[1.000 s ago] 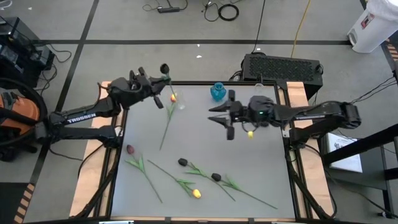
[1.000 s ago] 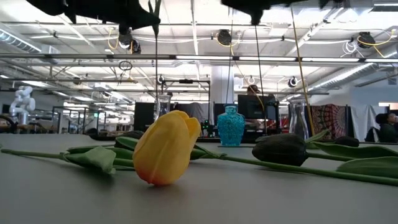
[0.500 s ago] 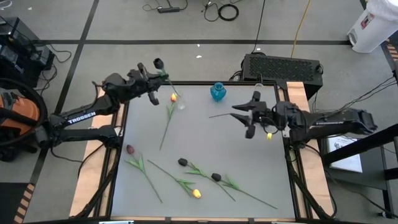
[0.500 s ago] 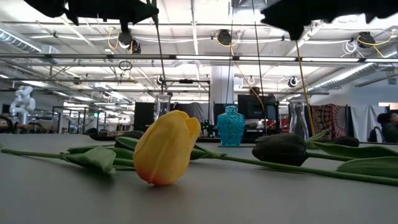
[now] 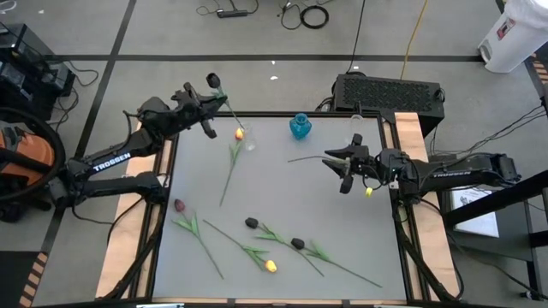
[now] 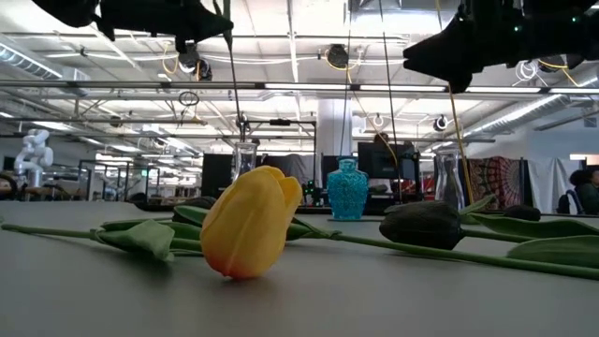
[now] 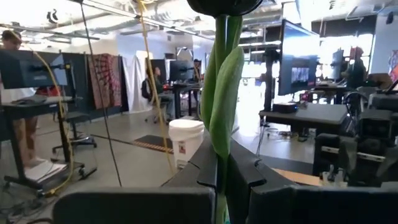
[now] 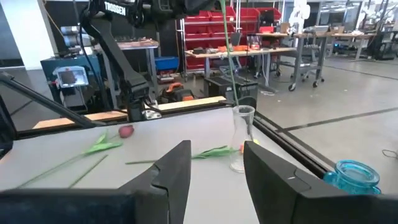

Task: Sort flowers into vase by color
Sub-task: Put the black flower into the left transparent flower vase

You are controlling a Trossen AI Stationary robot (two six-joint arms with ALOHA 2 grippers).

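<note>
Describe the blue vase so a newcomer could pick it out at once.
Start at the white table and go to its far edge, under the black box. The blue vase stands there about midway along, between two clear glass vases. It alone is turquoise, squat and round-bellied, and no flower stands in it.

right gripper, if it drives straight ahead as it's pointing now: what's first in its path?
Probably the clear glass vase: it stands dead ahead of the right gripper beyond a green stem lying on the table. Depth is uncertain; the gripper may pass above it.
</note>
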